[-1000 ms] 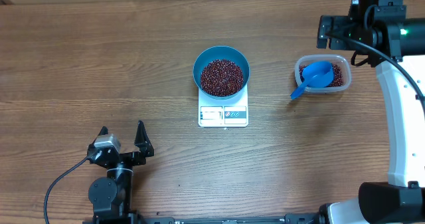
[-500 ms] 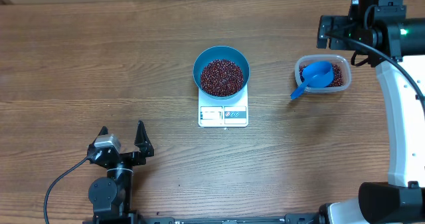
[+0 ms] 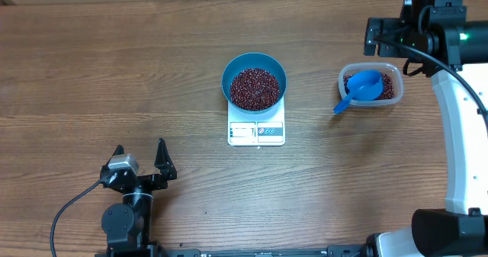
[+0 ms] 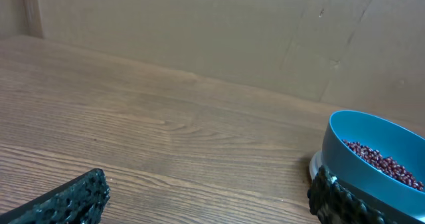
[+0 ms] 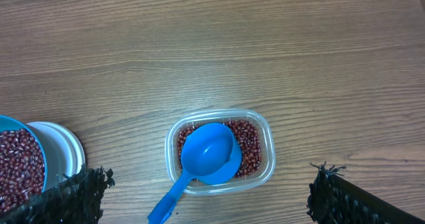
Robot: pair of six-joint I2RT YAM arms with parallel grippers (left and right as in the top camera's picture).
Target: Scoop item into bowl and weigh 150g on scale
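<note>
The blue bowl (image 3: 254, 59) stands on the white scale (image 3: 256, 133) mid-table, holding a heap of red-brown beans (image 3: 255, 89). More beans (image 5: 251, 151) lie in a clear tub (image 3: 398, 81) to the right, with a blue scoop (image 3: 360, 88) resting in it, handle over the front-left rim. My left gripper (image 3: 139, 158) sits low at the front left, open and holding nothing; the left wrist view shows the bowl (image 4: 372, 144) far to its right. My right gripper (image 5: 212, 184) hangs open high above the tub (image 5: 265, 144) and scoop (image 5: 207, 151), apart from both.
Bare wooden table (image 3: 114, 66) runs all round the scale and tub. A plain wall (image 4: 199, 24) rises behind the table's far edge. The right arm's body (image 3: 457, 135) runs down the right side, and the left arm's base (image 3: 126, 223) sits at the front edge.
</note>
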